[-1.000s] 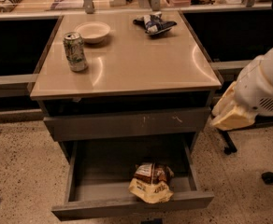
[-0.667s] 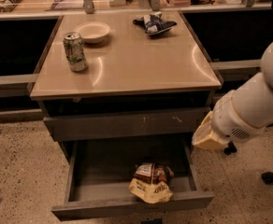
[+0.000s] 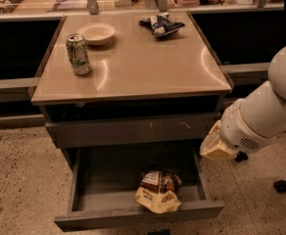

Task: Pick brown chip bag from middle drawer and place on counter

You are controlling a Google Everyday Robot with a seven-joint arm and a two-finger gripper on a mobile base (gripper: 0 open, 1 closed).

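Here the middle drawer (image 3: 73,185) stands pulled well out from under the cabinet, which leaves its inside open from above. The only thing in it is the brown chip bag (image 3: 157,191), lying crumpled against the inside of the drawer's front wall, a little right of centre. The rest of the drawer floor looks bare. The shallower drawer (image 3: 128,130) above it, the one with scratch marks on its front, is shut.

The claw (image 3: 212,145) hangs at the end of the white arm (image 3: 265,116), just outside the drawer's right-hand wall and above the rim, near the bag but apart from it. It appears placed there to come in over the side wall and down onto the bag. Whether the claw is open or closed cannot be told from this view. It does not have the bag.

On the surface (image 3: 143,67) a soda can (image 3: 78,54) stands upright near the left edge. A shallow bowl (image 3: 97,33), seemingly empty, sits just behind the can. A small blue-and-white snack bag (image 3: 161,24) lies at the back right. The front half looks bare, a likely spot for setting the bag down.
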